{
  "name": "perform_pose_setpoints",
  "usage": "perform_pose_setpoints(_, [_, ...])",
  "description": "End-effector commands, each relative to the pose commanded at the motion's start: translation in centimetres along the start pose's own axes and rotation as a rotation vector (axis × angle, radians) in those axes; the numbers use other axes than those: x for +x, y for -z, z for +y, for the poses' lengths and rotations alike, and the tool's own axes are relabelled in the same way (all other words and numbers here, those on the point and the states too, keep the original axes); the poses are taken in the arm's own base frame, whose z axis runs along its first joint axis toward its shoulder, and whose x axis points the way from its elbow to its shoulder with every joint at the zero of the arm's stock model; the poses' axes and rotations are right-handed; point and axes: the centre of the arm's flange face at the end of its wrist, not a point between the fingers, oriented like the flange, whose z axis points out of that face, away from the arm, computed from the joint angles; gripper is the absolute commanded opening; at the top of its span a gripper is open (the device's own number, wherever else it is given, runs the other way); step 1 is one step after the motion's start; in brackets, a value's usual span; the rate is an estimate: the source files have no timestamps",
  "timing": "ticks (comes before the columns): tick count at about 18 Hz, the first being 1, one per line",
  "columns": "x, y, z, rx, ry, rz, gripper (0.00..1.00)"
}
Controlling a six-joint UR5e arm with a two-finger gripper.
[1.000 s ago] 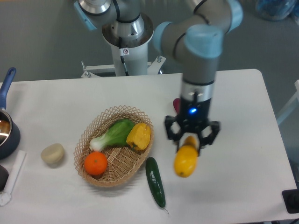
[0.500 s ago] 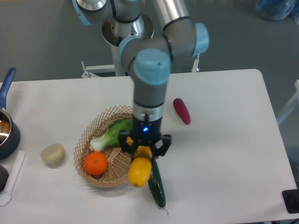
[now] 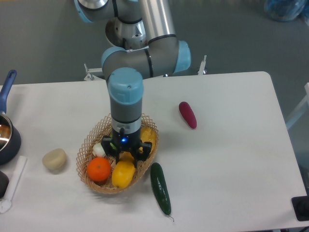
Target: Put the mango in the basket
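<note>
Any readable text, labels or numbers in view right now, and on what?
No readable text anywhere.
Small sticker on the arm's base column: hidden behind the arm right now.
Nothing printed on the gripper, mango, basket or table.

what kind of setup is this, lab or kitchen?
Most likely a robotics lab: a pedestal-mounted grey-and-blue robot arm works over a plain white table, with produce laid out around an oval tan wicker basket like test props.

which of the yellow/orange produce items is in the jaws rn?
The mango, the elongated yellow one over the basket; the round orange and the pepper lie free.
</note>
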Motion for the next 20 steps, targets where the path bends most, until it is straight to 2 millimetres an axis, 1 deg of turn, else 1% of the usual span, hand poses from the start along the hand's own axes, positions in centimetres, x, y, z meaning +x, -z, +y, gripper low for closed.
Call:
perform_pose_setpoints(2, [0.1,-0.4,0.0,-0.006,-0.003,0.001,0.48])
perform_pose_setpoints(3, [0.1,-0.4,0.1,-0.007,-0.002,0.003,0.6])
perform_pose_setpoints(4, [0.0,-0.4,0.0,-0.004,-0.009,0.002,0.9])
perform_pose_setpoints(5, [0.0,-0.2,-0.1,-0.001,-0.014,0.001,1.0])
perform_pose_setpoints(7, [-0.1,-0.2,-0.1,0.0,-0.014,0.0,1.0])
perform_pose_setpoints(9, [-0.1,0.2,-0.3,0.008,-0.015,-0.004,1.0])
perform_pose_setpoints(10, [-0.2,0.8,-0.7,0.022,-0.017,-0.011,1.0])
perform_pose_setpoints(11, [-0.7,2.0,-1.4,0.041,-0.027,-0.036,1.0])
perform_pose_setpoints(12, [-1.5,3.8,-2.4,0.062,-0.043,-0.084,1.0])
perform_pose_setpoints(14, [-4.0,7.3,-4.3,0.108,-0.038,-0.172,1.0])
perform_pose_setpoints(16, [-6.6,9.5,-5.0,0.128,-0.028,-0.242,1.0])
perform_pose_setpoints(18, [-9.8,10.8,-4.6,0.103,-0.087,-0.309,1.0])
perform_pose_setpoints(20, [-13.0,11.8,-3.7,0.04,-0.193,-0.391,1.0])
